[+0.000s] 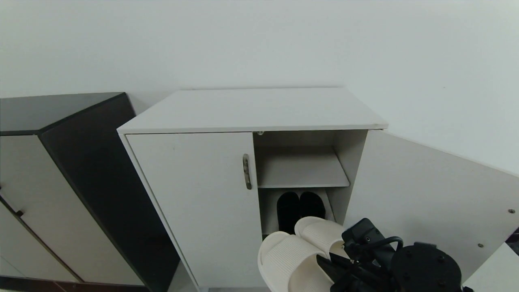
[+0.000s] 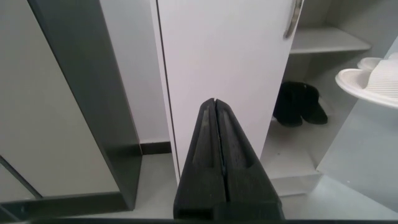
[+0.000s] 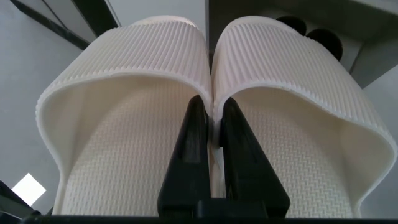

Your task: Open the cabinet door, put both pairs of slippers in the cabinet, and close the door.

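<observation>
My white cabinet [image 1: 251, 109] stands with its right door [image 1: 425, 190] swung wide open and its left door [image 1: 194, 194] shut. The black slippers [image 1: 301, 207] sit side by side in its lower compartment, under the shelf [image 1: 300, 170]. The cream ribbed slippers [image 1: 300, 251] are pressed together as a pair, their inner edges pinched in my right tool [image 3: 211, 106], hanging just in front of the cabinet's open side with toes toward it.

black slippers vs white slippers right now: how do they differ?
The black slippers are dark, on the cabinet's lower shelf; the white slippers are pale, ribbed, outside it. The black slippers rest free; the white slippers are clamped by the right gripper. Both pairs sit side by side.
</observation>
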Motion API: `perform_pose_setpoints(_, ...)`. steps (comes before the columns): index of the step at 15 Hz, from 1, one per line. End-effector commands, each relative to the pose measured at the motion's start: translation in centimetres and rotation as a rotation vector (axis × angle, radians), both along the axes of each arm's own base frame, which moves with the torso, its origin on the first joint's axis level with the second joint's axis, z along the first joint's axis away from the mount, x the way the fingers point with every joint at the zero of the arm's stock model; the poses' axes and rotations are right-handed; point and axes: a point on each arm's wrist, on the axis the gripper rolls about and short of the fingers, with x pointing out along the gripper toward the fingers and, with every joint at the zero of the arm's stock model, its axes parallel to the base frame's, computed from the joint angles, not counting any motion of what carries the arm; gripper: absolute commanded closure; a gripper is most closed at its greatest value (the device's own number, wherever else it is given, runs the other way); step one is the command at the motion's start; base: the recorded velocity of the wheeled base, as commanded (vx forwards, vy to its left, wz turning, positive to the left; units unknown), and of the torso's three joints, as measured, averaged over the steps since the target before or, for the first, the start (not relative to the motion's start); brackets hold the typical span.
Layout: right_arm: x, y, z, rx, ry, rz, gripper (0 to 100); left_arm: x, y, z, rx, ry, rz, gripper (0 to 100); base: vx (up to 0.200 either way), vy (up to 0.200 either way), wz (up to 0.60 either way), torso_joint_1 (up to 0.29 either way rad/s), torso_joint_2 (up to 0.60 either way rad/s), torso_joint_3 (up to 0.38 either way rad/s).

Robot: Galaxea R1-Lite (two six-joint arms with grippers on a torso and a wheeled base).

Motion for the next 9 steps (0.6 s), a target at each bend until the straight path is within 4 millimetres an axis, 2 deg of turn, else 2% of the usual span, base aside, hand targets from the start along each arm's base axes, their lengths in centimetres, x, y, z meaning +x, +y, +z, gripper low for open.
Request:
perform_pose_setpoints(1,0.01,0.03,-0.18,-0.006,0.004,0.000,100,0.01,0.00,-0.01,0.000,0.002,-0.001,100,0.000,0.000,0.00,-0.144,0.46,0.330)
perform_pose_setpoints(9,-0.06,-0.02,-0.31,-0.012,0.006,0.002,100,0.01,0.00,-0.01,-0.002,0.003,0.001,100,0.000,0.000,0.00,-0.096,0.46,0.357)
